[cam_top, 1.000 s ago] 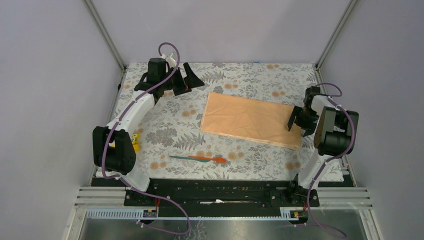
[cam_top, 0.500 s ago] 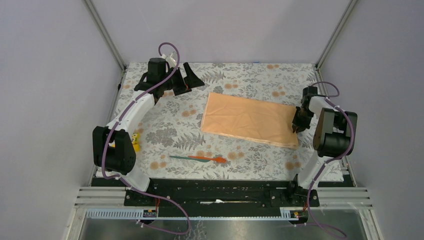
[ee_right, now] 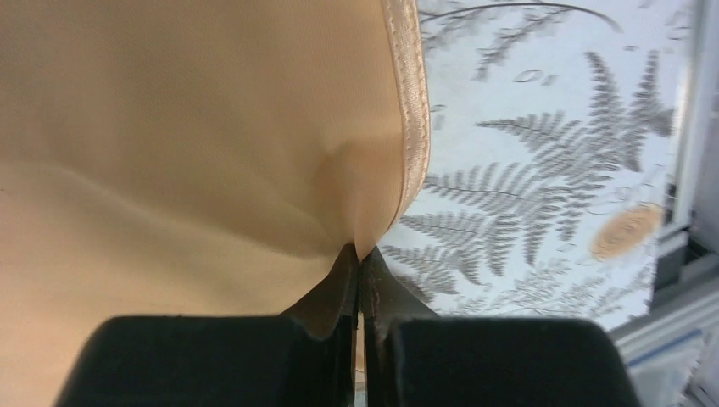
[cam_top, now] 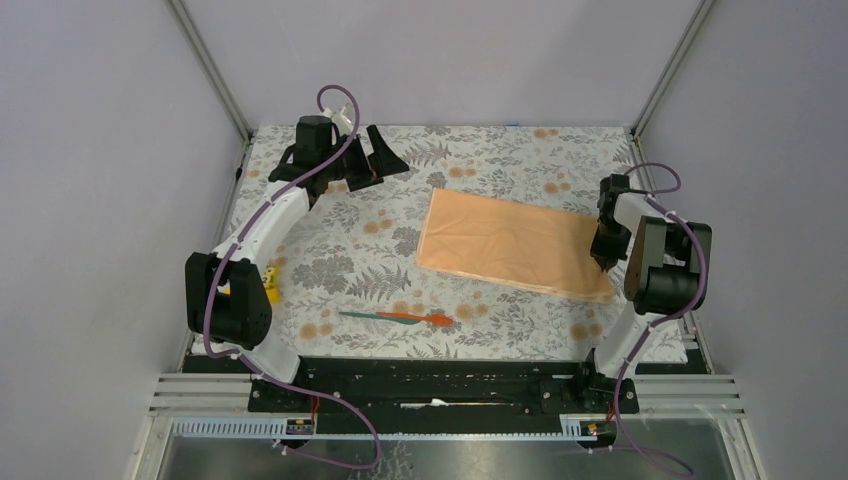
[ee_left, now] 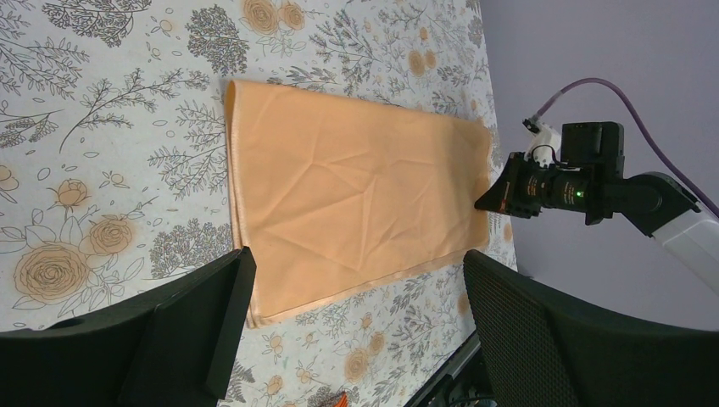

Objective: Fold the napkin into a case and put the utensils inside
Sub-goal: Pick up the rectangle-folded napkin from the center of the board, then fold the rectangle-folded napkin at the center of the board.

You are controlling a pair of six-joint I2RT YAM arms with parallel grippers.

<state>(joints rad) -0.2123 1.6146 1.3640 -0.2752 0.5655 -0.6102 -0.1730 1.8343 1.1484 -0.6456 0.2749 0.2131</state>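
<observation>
Both fingers of the right gripper (ee_right: 358,254) are clamped together on the napkin (cam_top: 510,245), pinching its right-hand hem. Napkin lies flat as a rectangle on the floral tablecloth (cam_top: 330,250), right of centre. Left gripper (cam_top: 372,160) spread wide at far left, well apart from cloth; utensils (cam_top: 395,317) lie near the front edge.

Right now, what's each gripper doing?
Left gripper: open, empty.
Right gripper: shut on the napkin, pinching its hemmed edge.

One napkin (cam_top: 510,245), two utensils (cam_top: 400,317), one yellow block (cam_top: 270,284), one tablecloth (cam_top: 480,150).
</observation>
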